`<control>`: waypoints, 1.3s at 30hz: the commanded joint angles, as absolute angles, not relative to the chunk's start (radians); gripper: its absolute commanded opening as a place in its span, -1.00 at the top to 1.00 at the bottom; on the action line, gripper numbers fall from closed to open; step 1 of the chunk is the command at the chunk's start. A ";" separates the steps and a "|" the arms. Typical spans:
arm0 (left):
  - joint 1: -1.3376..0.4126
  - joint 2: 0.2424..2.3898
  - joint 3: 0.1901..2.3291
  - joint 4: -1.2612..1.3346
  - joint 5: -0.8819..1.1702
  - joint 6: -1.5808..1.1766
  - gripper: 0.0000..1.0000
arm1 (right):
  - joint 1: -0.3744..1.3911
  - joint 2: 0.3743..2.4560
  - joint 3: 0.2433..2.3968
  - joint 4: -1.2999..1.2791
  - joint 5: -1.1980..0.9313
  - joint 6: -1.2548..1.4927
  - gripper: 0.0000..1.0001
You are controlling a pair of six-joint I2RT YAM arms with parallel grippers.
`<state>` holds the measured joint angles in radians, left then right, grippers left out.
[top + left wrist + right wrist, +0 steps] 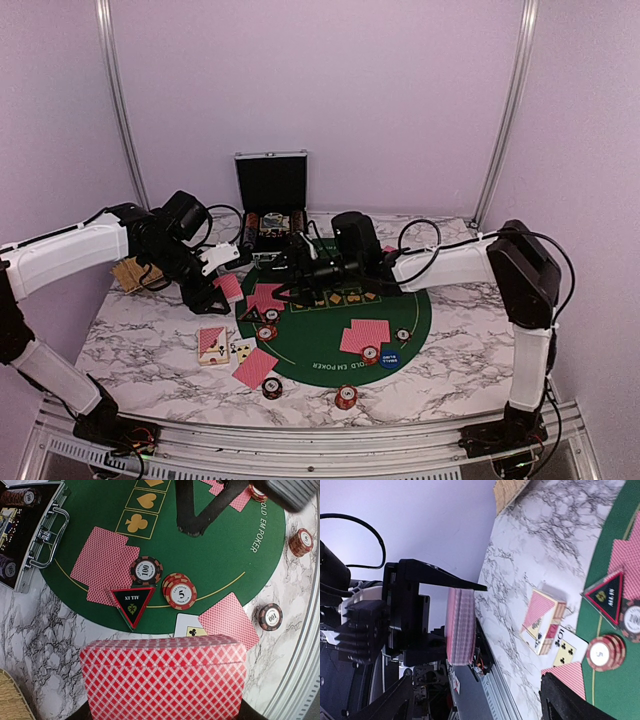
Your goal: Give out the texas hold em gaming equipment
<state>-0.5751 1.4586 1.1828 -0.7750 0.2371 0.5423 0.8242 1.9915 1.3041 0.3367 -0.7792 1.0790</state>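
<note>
Deck [162, 677]: red-backed stack filling the near edge of the left wrist view, pinched in the left claw [224, 274] above the marble worktop [150, 340], near the left rim of the green mat [215, 565].
Left claw: clenched on the deck; the right wrist view shows 1 black finger over the stack and 1 under it.
Right claw [193, 529]: released, jaws apart, grasping nothing, tips pointing sideways over the mat near the printed suit squares.
ALL IN marker [132, 602]: black triangle with a red edge, flat at the mat's rim, just beside a 100 chip [146, 570] and a short stack of 5 chips [180, 592].
Left-side cards [105, 562]: 2 overlapping, face down on the mat beside the 100 chip.
Near-side cards: 1 face-down card [229, 620] overlapping a face-up 5 of clubs [189, 629], both at the mat's near rim.
Card pack [542, 620]: on the marble beside the 5 of clubs.
Loose chips: a second 100 chip [270, 617] and a second 5 stack [301, 542] on marble near the front rail.
Right-side cards [366, 337]: 2 face down on the mat, a chip [369, 352] at their near edge, a blue disc [389, 358] just beside it.
Case [271, 215]: open at the mat's far edge, lid upright, chips inside.
Woven tray [128, 272]: far left of the worktop, partly behind the left arm.
</note>
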 commanded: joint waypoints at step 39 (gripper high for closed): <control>-0.575 1.472 1.217 -0.788 0.267 0.539 1.00 | 0.953 2.325 1.635 0.540 -0.828 1.273 -0.73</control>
<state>-0.5751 1.4673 1.1873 -0.7753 0.2539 0.5415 0.9333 2.2963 1.5814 0.5148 -0.8101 1.2533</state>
